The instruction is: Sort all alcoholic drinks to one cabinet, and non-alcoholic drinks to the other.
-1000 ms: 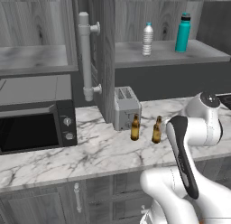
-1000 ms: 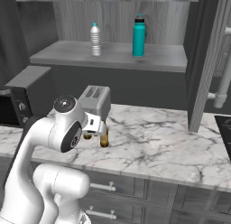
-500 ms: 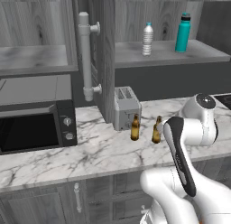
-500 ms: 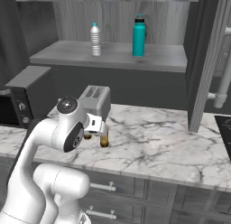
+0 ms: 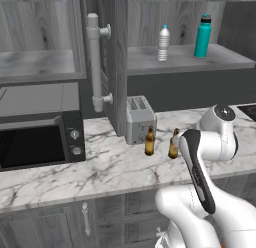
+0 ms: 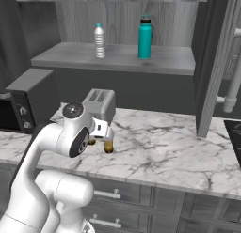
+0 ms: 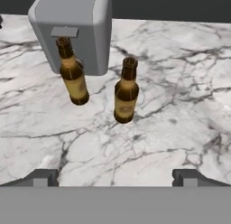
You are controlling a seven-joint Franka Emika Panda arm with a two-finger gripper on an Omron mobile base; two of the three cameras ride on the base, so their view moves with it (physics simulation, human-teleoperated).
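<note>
Beer bottles stand upright on the marble counter (image 7: 180,105), in front of the toaster (image 7: 79,24): left bottle (image 7: 72,74) just before its face, right bottle (image 7: 126,93) beside it, apart. Gripper (image 7: 115,175) hovers above the counter near them, jaws wide, holding nothing. Flask (image 5: 202,36) and water bottle (image 5: 163,43) stand apart on the open cabinet's shelf (image 5: 185,62)
</note>
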